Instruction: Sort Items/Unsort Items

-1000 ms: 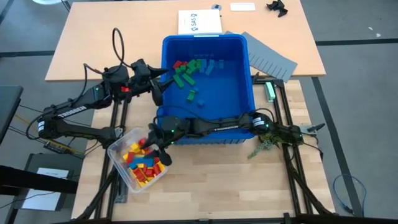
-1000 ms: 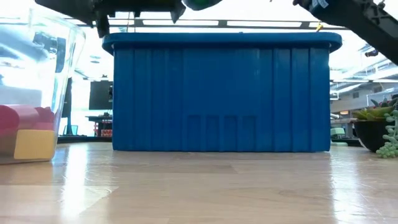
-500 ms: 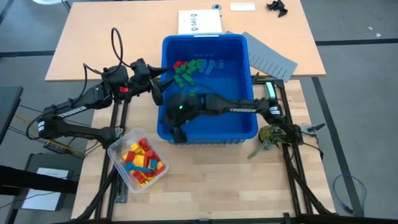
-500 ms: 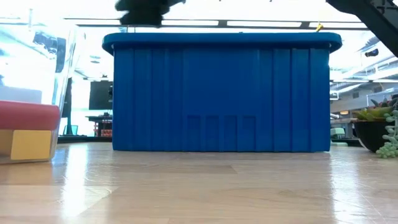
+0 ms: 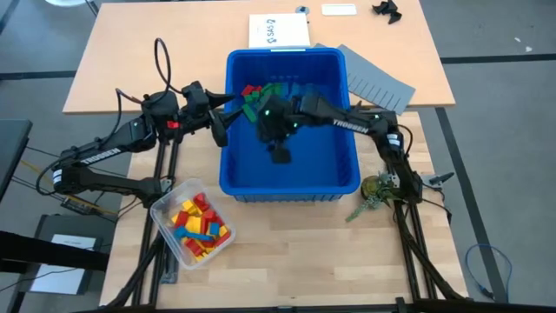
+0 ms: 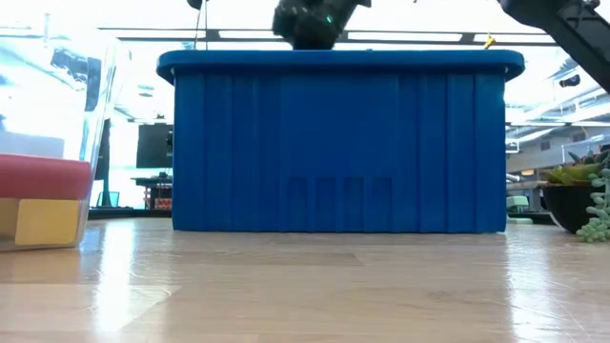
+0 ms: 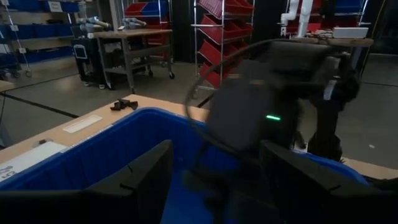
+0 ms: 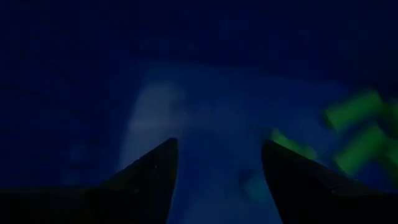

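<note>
The right gripper (image 5: 280, 155) hangs inside the blue bin (image 5: 239, 178), its fingers (image 8: 155, 180) spread and empty over bare floor, with green blocks (image 8: 354, 124) lying just beyond one fingertip. More blocks sit in the clear tub (image 5: 165, 211) on the bench (image 5: 295, 252), piled close together. This looks like the reach for a pickup: next, shift toward one green block, straddle it, then close. The left gripper (image 5: 222, 133) waits at the bin's rim, fingers (image 7: 143, 180) spread, empty.
</note>
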{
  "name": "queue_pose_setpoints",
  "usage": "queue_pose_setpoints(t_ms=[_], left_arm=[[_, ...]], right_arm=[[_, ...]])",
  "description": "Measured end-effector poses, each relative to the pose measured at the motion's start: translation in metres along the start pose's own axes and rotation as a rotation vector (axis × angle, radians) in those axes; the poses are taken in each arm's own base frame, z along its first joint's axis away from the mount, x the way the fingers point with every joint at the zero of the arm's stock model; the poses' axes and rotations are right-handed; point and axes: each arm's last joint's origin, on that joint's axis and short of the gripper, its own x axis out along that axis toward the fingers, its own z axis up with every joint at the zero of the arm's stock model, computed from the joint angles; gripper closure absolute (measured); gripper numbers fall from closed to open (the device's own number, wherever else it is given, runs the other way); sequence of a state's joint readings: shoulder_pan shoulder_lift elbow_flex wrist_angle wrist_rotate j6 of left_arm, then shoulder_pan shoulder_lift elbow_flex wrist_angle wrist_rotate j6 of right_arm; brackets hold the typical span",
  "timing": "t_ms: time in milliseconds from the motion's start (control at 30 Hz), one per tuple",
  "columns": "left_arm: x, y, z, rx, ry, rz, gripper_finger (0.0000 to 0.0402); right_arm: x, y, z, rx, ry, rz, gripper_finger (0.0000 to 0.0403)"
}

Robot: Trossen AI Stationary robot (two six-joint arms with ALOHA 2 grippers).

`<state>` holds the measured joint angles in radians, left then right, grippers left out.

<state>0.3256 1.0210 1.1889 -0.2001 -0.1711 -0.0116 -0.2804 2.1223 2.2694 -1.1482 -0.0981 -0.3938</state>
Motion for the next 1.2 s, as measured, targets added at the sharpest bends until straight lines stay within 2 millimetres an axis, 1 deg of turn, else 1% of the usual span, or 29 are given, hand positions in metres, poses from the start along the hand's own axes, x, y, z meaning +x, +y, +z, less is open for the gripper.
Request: queue_pose_setpoints(t_ms=[67, 167, 333, 533, 667, 800, 933, 1033, 1200], left_arm=[[0.000, 0.000, 0.000, 0.000, 0.000, 0.000, 0.0153], [0.000, 0.000, 0.000, 0.000, 0.000, 0.000, 0.0154], [0.000, 0.000, 0.000, 0.000, 0.000, 0.000, 0.0154], [0.000, 0.000, 0.000, 0.000, 0.000, 0.000, 0.0153], [0.000, 0.000, 0.000, 0.000, 0.001, 0.000, 0.0153], [0.000, 0.000, 0.000, 0.000, 0.001, 0.001, 0.0153], [0.000, 0.000, 0.000, 0.000, 0.001, 0.001, 0.0153], [0.000, 0.000, 0.000, 0.000, 0.001, 0.001, 0.0153], [0.000, 0.000, 0.000, 0.008, 0.000, 0.001, 0.0153]], right_arm=[[0.002, -0.014, -0.010, 0.016, 0.045, -0.044, 0.0174], [0.008, -0.035, -0.027, 0.038, 0.099, -0.065, 0.0174], [0.025, -0.072, -0.055, 0.065, 0.121, -0.101, 0.0174], [0.049, -0.110, -0.088, 0.086, 0.065, -0.188, 0.0174], [0.068, -0.129, -0.110, 0.118, -0.014, -0.227, 0.0174], [0.084, -0.136, -0.131, 0.217, -0.090, -0.190, 0.0174], [0.091, -0.130, -0.145, 0.251, -0.103, -0.025, 0.0174], [0.092, -0.121, -0.147, 0.151, -0.115, 0.121, 0.0174], [0.097, -0.104, -0.138, -0.052, -0.116, 0.168, 0.0174]])
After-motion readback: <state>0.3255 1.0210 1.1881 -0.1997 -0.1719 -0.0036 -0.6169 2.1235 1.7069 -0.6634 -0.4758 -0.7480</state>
